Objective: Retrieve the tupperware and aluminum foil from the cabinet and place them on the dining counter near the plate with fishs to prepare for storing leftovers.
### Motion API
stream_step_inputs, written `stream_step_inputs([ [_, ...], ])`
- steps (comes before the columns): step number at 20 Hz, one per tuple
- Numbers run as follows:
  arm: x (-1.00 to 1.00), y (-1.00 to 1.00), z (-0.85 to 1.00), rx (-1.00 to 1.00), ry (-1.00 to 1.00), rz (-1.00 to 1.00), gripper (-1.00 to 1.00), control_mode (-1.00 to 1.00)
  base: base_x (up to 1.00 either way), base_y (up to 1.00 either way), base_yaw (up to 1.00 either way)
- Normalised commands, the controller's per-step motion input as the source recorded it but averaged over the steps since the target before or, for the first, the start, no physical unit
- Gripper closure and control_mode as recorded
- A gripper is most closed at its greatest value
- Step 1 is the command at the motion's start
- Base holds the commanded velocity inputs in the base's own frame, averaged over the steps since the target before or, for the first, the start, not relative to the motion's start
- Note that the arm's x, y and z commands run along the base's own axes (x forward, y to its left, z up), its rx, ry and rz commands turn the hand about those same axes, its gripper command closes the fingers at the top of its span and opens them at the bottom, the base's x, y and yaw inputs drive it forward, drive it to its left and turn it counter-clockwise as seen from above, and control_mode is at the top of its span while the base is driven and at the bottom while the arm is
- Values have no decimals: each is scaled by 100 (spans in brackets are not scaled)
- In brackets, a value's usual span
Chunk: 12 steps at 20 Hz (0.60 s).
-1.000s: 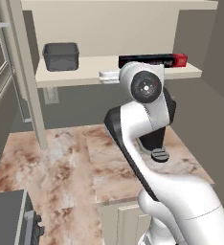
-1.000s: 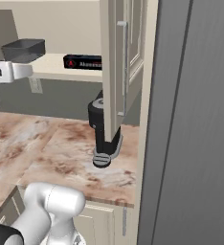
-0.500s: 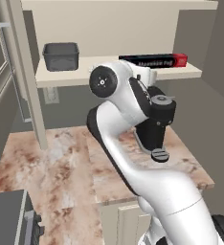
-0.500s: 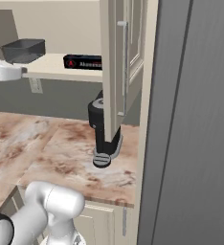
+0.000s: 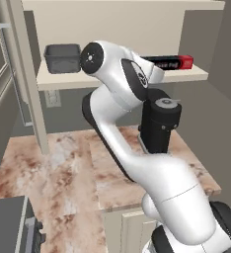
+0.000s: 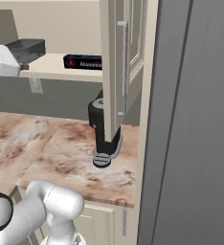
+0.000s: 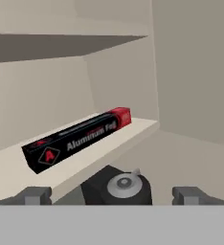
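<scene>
The aluminum foil (image 7: 78,139), a long black box with a red end, lies on the cabinet shelf (image 7: 18,177) just ahead of my gripper (image 7: 113,196) and slightly above it. The gripper's two fingertips stand far apart with nothing between them, so it is open. From the base, the foil (image 5: 169,63) lies at the shelf's right end and the dark grey tupperware (image 5: 63,58) at its left end. My arm's wrist (image 5: 95,58) is raised in front of the shelf between them. The cabinet door (image 6: 121,62) stands open. The plate with fishs and the dining counter are out of view.
A black coffee machine (image 5: 159,126) stands on the marbled counter (image 5: 63,173) below the shelf, ahead of my hand and lower than it. Its round top (image 7: 123,184) sits beyond my fingertips. Another open cabinet door (image 5: 19,74) stands at the left. A tall grey panel (image 6: 195,119) closes off the right side.
The arm has rolled over, its upper joint swinging left and rising in front of the shelf. The hand has slid a little left. The foil and the tub have not moved.
</scene>
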Motion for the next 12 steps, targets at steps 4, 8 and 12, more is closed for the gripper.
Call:
stream_step_inputs([
  [4,0,-31,7,17,-2,-2,-100,-100,0,0,0],
  [8,11,-13,0,8,-1,0,-100,-100,0,0,0],
  [12,19,-3,-6,0,-2,-7,-100,-100,0,0,0],
])
